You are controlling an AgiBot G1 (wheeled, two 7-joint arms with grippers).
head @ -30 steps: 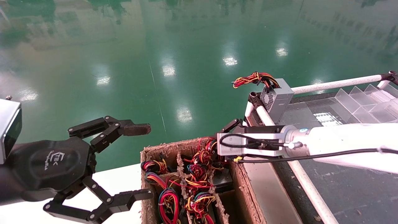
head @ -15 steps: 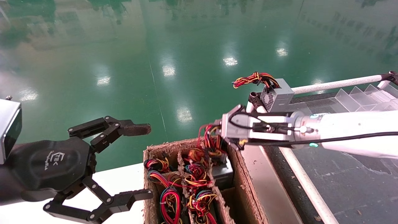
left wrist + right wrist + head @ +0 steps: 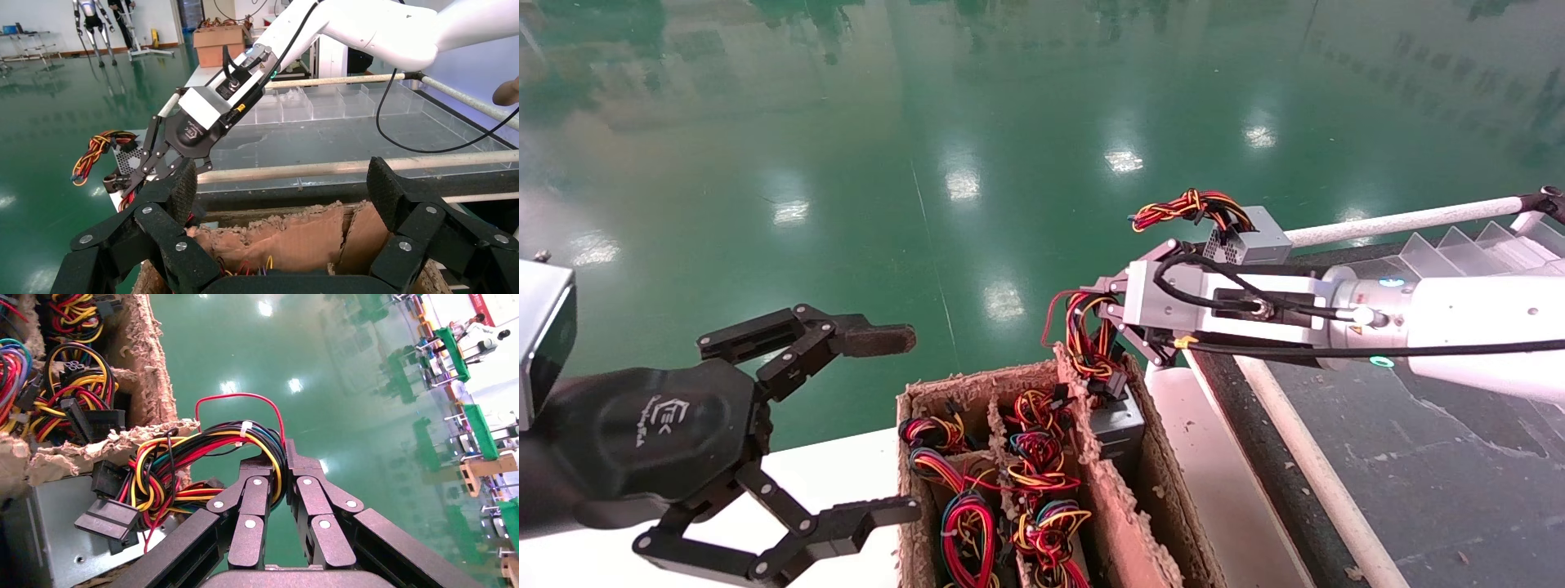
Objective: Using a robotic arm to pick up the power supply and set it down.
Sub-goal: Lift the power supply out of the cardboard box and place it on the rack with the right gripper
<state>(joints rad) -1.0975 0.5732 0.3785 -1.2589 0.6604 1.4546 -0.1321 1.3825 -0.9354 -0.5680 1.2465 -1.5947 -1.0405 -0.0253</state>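
Glossy green floor [image 3: 977,122] fills the upper half of the head view, dotted with reflected ceiling lights. At lower centre of that frame stands a torn cardboard box [image 3: 1152,490] split by ragged dividers, its left compartments packed with coiled red, yellow, black and blue wires. The right gripper [image 3: 1109,331], at centre right on its white forearm, sits just above the box's far right corner; in the right wrist view its fingers [image 3: 254,505] are pressed together, pinching the wire bundle [image 3: 202,462] of the power supply [image 3: 1117,426]. That grey metal box stands in the rightmost compartment, against the cardboard wall, with its wires drawn up to the gripper and black connectors hanging from the loop. Whether it rests on the box floor or hangs just clear cannot be told. A second grey power supply [image 3: 1250,237] with a braided red-yellow-orange tail sits behind the right arm, at the corner of the dark bench [image 3: 1442,490] edged by a white rail [image 3: 1406,219]. The left gripper [image 3: 891,425] is at lower left over a white surface, apart from the box, fingers spread wide and holding nothing.
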